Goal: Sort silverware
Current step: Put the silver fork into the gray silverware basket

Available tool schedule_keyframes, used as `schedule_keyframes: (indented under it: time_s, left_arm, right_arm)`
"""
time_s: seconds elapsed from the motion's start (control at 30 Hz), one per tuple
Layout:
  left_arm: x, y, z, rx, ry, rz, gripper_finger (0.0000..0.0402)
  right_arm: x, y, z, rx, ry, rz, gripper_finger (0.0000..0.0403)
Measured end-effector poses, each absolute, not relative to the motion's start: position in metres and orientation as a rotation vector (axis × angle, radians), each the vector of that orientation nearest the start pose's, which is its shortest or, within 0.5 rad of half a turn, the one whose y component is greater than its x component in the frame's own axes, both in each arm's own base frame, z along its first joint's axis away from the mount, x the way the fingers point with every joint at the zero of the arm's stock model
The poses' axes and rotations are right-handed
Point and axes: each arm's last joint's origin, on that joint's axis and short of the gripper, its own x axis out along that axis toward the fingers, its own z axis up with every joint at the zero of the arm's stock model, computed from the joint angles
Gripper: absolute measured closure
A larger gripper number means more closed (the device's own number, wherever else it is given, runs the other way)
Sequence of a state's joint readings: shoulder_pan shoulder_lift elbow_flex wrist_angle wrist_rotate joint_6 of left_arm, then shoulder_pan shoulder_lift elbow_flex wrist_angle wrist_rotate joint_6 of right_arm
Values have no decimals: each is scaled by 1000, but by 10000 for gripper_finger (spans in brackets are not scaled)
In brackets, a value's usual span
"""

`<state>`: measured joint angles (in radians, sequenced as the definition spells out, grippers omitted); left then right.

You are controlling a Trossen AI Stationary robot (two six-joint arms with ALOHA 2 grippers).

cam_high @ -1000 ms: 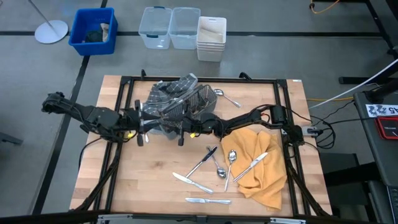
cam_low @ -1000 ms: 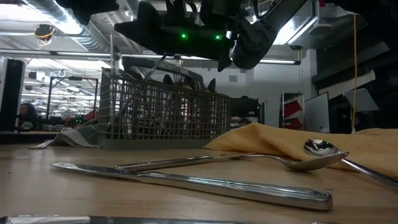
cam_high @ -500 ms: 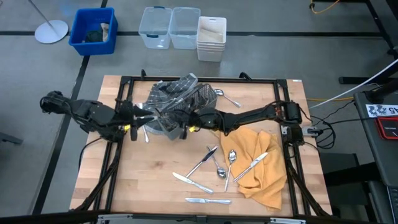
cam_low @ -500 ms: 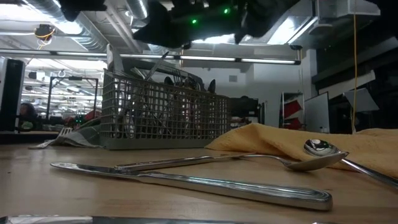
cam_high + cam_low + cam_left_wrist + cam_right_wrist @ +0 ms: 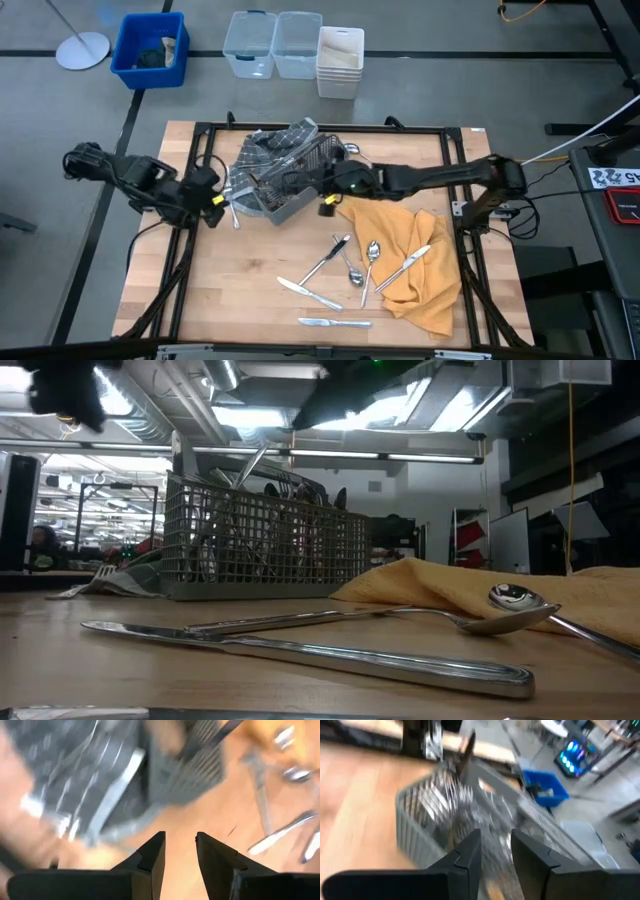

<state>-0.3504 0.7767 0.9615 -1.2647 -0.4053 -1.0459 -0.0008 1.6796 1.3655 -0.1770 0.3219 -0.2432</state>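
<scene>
Silverware (image 5: 345,268) lies loose on the wooden table (image 5: 200,290), front centre: knives and spoons, w/ one knife (image 5: 404,267) on the yellow cloth (image 5: 420,290). More pieces stand in the grey mesh caddy (image 5: 290,175) at the back, on a dark checked cloth (image 5: 262,150); we can't count those thru the mesh. Left gripper (image 5: 232,205) sits just left of the caddy, fingers (image 5: 152,857) apart w/ nothing between. Right gripper (image 5: 322,195) is at the caddy's right end, fingers (image 5: 467,852) also parted, empty. Both wrist views are smeared, so caddy contents are hard to make out there. Low view cuts off the nearest knife (image 5: 300,652). No readable writing anywhere but on the white sign at the high view's right edge.
</scene>
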Motion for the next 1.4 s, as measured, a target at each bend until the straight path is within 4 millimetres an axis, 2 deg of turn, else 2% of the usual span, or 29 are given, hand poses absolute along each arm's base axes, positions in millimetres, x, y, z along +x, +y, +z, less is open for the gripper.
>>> schedule_keyframes:
  time_s: [0.13, 0.3, 0.43, 0.57, 0.8, 1.07, 1.23, 1.4]
  left_arm:
    - [112, -30, 298, -645, 977, 668, 302]
    - [128, -37, 286, -706, 1024, 785, 302]
    - [145, -43, 274, -771, 1036, 926, 302]
    - [161, -49, 260, -792, 1054, 1047, 302]
    - [182, -57, 235, -778, 1079, 1218, 302]
    - [197, -62, 212, -748, 1088, 1364, 302]
    - [204, -60, 200, -690, 1086, 1419, 302]
    - [204, -47, 188, -654, 1070, 1460, 302]
  right_arm:
    - [353, -15, 320, -331, 634, -252, 295]
    - [315, -28, 341, -328, 727, -287, 295]
    - [291, -43, 349, -312, 798, -328, 295]
    - [273, -63, 350, -280, 888, -377, 295]
    - [252, -104, 340, -177, 1007, -376, 295]
    - [228, -147, 318, -32, 1063, -398, 295]
    - [213, -162, 298, 41, 1115, -434, 295]
    - [205, -168, 279, 77, 1150, -457, 295]
